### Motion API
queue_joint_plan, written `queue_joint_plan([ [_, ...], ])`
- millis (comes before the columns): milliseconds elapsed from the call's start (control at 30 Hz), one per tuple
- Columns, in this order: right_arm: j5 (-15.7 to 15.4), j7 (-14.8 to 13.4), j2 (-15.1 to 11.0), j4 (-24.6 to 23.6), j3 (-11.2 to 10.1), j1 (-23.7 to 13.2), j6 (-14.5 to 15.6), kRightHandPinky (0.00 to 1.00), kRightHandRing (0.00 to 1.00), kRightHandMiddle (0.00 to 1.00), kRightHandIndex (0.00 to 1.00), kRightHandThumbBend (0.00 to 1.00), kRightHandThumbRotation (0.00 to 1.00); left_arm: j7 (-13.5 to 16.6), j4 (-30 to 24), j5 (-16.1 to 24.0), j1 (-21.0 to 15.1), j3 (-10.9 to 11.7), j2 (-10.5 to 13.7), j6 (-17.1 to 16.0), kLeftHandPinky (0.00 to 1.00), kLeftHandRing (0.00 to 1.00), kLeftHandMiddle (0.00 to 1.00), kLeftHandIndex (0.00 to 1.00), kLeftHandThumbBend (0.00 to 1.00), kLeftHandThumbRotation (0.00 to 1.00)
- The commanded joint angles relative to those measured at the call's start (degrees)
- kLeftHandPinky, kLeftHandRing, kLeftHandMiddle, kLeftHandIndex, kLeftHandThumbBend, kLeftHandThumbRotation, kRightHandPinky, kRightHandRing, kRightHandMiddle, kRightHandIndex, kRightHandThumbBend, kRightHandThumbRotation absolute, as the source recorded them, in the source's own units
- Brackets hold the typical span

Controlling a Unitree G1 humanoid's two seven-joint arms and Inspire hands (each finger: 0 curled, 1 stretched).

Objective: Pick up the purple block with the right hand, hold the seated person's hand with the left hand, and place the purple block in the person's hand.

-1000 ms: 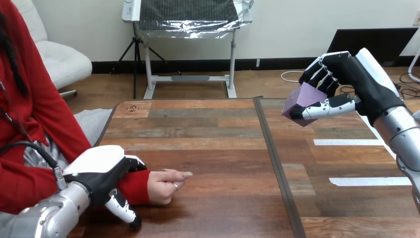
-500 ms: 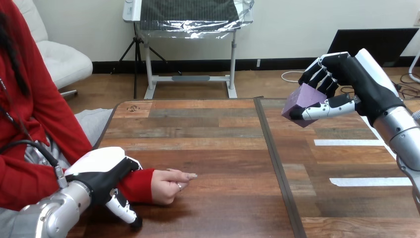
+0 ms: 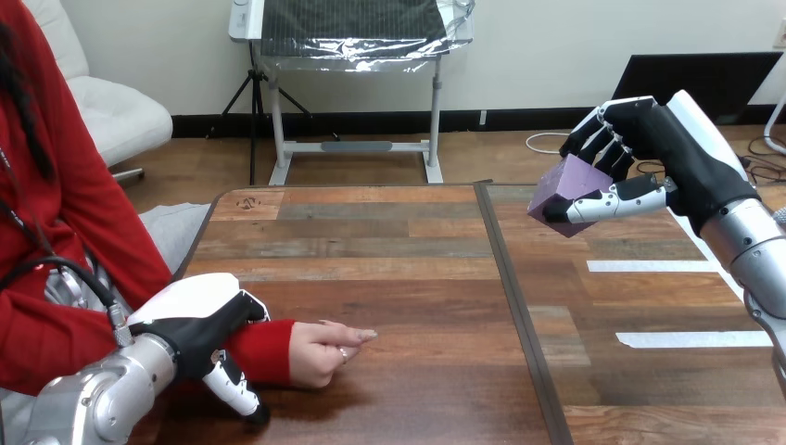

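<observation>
Tabletop (image 3: 389, 250): bare wood across frame centre, dark seam (image 3: 519, 315) right of middle.
Right hand (image 3: 681, 153): upper right, raised over tabletop, fingers and thumb clamped on purple block (image 3: 567, 185). Pickup done.
Left hand (image 3: 190, 315): lower left, fingers curled over person's red-sleeved wrist (image 3: 259, 348), thumb beneath. Hold still being made.
Person's hand (image 3: 320, 352): lower centre-left, resting on tabletop, loosely closed, well apart from block.
Remaining: carry block across, place it. Route looks unobstructed.

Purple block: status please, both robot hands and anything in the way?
Right robot hand shut on purple block, held aloft. Left robot hand closing round person's wrist. Person's hand loosely closed, not open.
</observation>
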Motion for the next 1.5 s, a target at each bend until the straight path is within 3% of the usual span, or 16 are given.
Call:
queue_joint_plan([
  [0,1.2,-0.1,-1.4,-3.1,-1.6,-2.0,-0.1,0.29,0.32,0.39,0.44,0.80,0.00,-0.2,1.7,-0.7,-2.5,-1.5,-0.1,0.0,0.34,0.40,0.48,0.52,0.78,0.00],
  [333,0.9,-0.2,-1.3,-3.1,-1.5,-2.0,0.2,0.29,0.33,0.39,0.44,0.81,0.00,-0.7,2.8,-2.7,-2.7,-1.3,-0.3,-0.1,0.26,0.31,0.41,0.44,0.73,0.00],
  [667,1.4,0.3,-0.9,-2.0,-1.5,-2.2,-1.3,0.29,0.32,0.39,0.44,0.82,0.00,-0.9,2.8,-4.5,-2.9,-0.7,0.0,-0.4,0.24,0.30,0.39,0.41,0.72,0.00],
  [867,1.9,1.1,-0.1,-1.8,-1.2,-1.8,-1.6,0.29,0.33,0.39,0.44,0.81,0.00,-0.1,1.4,-7.5,-2.6,1.6,0.2,-1.2,0.24,0.29,0.38,0.40,0.71,0.00],
  [1133,2.4,1.9,0.3,0.0,-1.1,-2.1,-4.0,0.30,0.33,0.40,0.44,0.79,0.00,0.9,-0.4,-9.2,-2.5,3.0,0.7,-1.5,0.22,0.27,0.36,0.39,0.69,0.00],
  [1467,2.6,2.2,0.9,1.6,-1.1,-2.3,-4.2,0.30,0.34,0.40,0.44,0.79,0.00,1.7,-2.5,-10.9,-3.0,4.3,1.5,-1.2,0.22,0.28,0.36,0.39,0.69,0.00],
])
